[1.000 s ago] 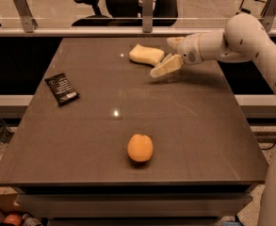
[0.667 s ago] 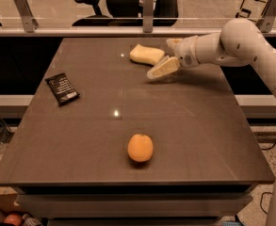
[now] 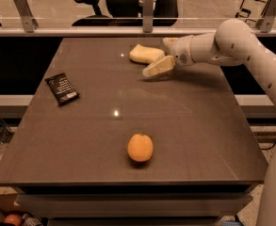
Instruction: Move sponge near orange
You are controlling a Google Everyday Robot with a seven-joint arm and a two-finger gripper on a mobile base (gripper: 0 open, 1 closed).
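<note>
Bench (image 3: 203, 126): dark brown top carrying everything here.
Arm (image 3: 241, 41): white, reaching in from the right edge toward the far middle of the bench.
End effector (image 3: 156, 57): at the far middle, released, with its cream fingers spread to either side of the sponge's right end (the near finger lies just beside it; contact is hard to judge).
Sponge (image 3: 144, 53): pale yellow block lying flat on the far middle of the bench, not lifted.
Snack packet (image 3: 62, 88): flat and black, far off at the left, not involved.
Orange (image 3: 140, 148): near middle, well apart from the sponge.
Progress: early, as I read it. The reach is made, but closing on the sponge, the carry toward the near side and the set-down beside the orange remain.
</note>
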